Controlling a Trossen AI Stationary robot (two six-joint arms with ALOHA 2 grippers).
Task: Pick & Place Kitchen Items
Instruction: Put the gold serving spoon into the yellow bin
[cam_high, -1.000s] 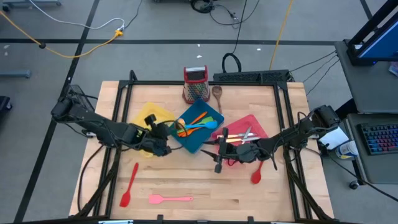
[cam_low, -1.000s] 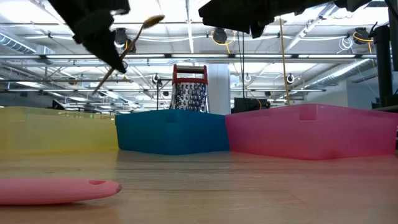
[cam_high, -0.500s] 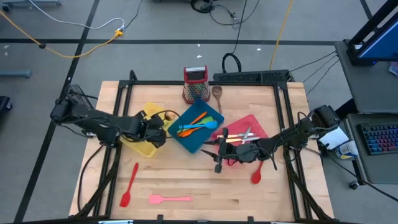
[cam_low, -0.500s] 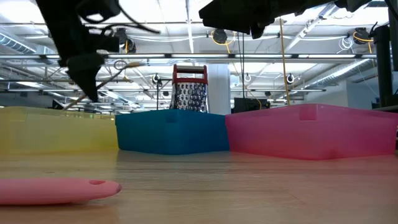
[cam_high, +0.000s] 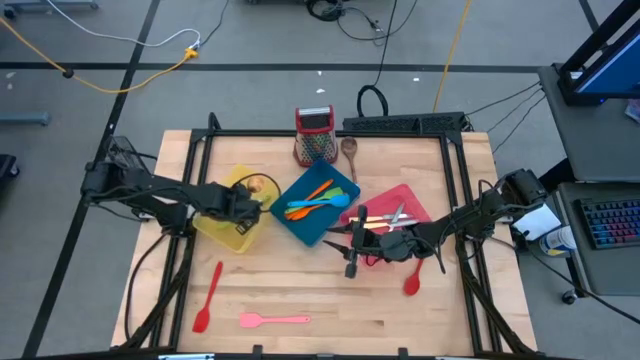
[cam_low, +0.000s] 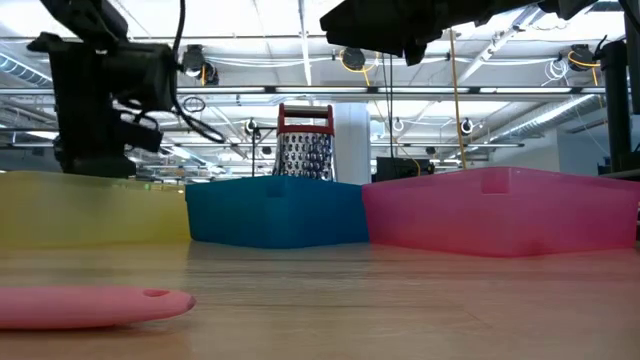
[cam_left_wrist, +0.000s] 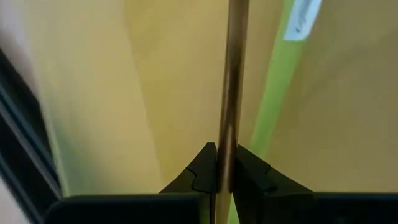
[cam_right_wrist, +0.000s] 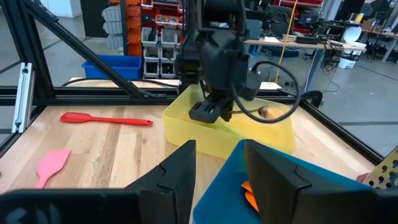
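My left gripper (cam_high: 241, 207) reaches down into the yellow tray (cam_high: 222, 228) at the table's left, shut on a wooden spoon (cam_right_wrist: 266, 114). The spoon's bowl (cam_high: 263, 185) lies toward the tray's far right corner. In the low view the tray's wall hides the fingertips. My right gripper (cam_right_wrist: 217, 167) stands open and level above the teal tray's (cam_high: 318, 225) near right edge, with nothing between its fingers. The teal tray holds orange, green and blue utensils (cam_high: 316, 199). The red tray (cam_high: 405, 197) holds pale-handled cutlery (cam_high: 385, 216). My left gripper pinches the wooden spoon's slim handle (cam_left_wrist: 227, 149) between its two fingertips (cam_left_wrist: 203, 168). The fingers come steeply from above and lie across the handle. The spoon runs out from the fingers inside the yellow tray; whether its bowl rests on the tray floor, I cannot tell.
A red spatula (cam_high: 207, 296) and a pink spatula (cam_high: 272, 319) lie near the table's front left. A red spoon (cam_high: 412, 283) lies front right. A box grater (cam_high: 314, 135) and another wooden spoon (cam_high: 349, 150) are at the far edge. A green strip (cam_left_wrist: 273, 106) lies in the yellow tray.
My left gripper has carried the wooden spoon from the teal tray's left edge toward the table's left and down into the yellow tray, tipping from a shallow slant to point steeply down. The spoon, raised and slanting before, now sits low inside the tray.
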